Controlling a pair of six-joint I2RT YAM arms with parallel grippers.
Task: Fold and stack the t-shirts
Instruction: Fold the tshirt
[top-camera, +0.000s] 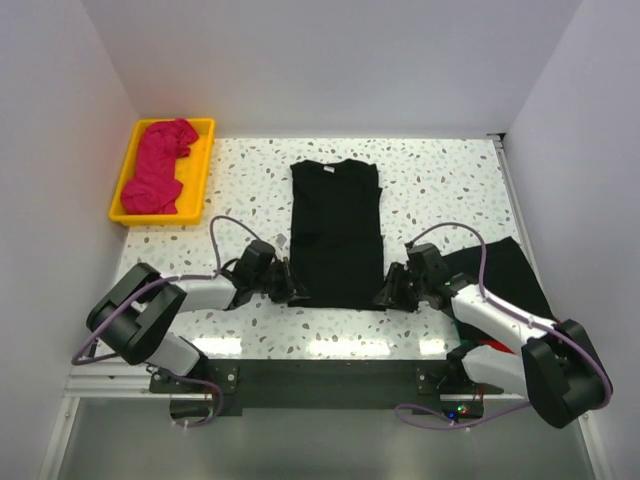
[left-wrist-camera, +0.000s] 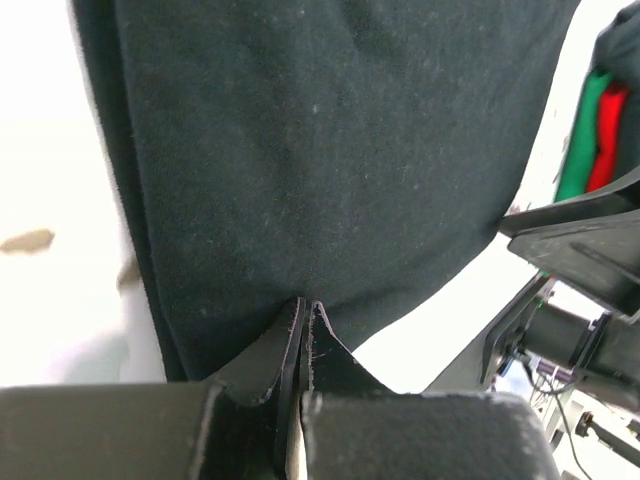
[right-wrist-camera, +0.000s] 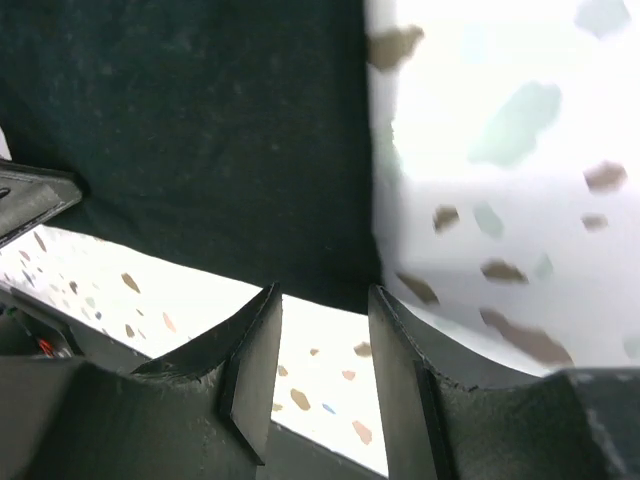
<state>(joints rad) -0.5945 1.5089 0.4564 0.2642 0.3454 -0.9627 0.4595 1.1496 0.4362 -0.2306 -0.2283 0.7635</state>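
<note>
Black t-shirt (top-camera: 337, 235): left pincer (left-wrist-camera: 305, 305) closed, seemingly pinching near hem; right pincer (right-wrist-camera: 325, 300) agape at the near right corner. Seat it before lifting.

Hand (right-wrist-camera: 325, 300) agape at black t-shirt (right-wrist-camera: 200, 130) hem

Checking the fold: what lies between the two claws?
The black shirt: its near hem runs from left claw to right claw, seen in the top view.

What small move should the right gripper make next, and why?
Probably ease the right gripper forward and close on the near hem of the black t-shirt: its jaws stand open just short of that edge, while the left gripper is shut on the other corner.
</note>
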